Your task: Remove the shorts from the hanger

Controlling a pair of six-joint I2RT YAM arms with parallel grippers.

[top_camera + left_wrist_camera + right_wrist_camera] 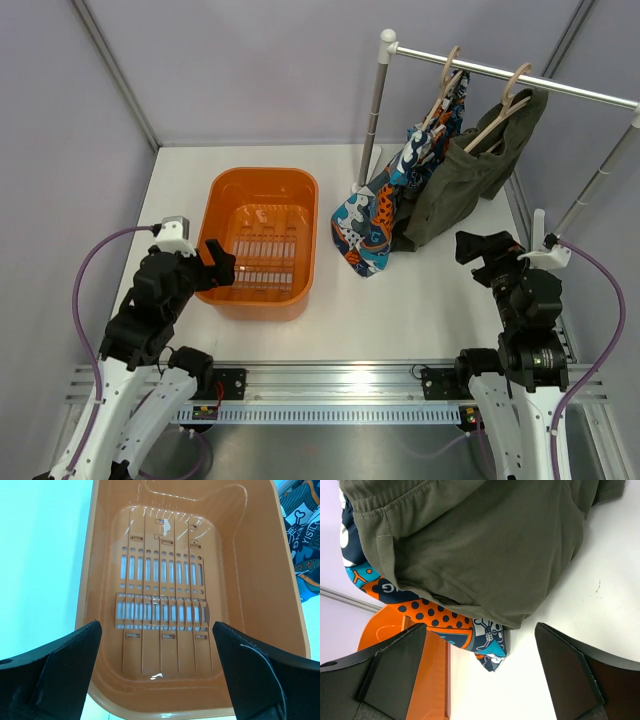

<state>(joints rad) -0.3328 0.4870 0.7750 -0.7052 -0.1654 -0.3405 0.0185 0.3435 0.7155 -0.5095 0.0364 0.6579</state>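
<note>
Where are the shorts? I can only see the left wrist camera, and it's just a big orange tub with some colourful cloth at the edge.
Observer: On the top camera, the printed shorts and the olive shorts hang from wooden hangers on a rail at the far right of the table.
Operator: Is the other arm grabbing them?
Observer: No. The right gripper is open, near the olive shorts but not touching.
Operator: Are they dangling in the air?
Observer: No, their lower ends seem to rest on the table.

Matt cloth shorts, glossy, probably plastic tub
</note>
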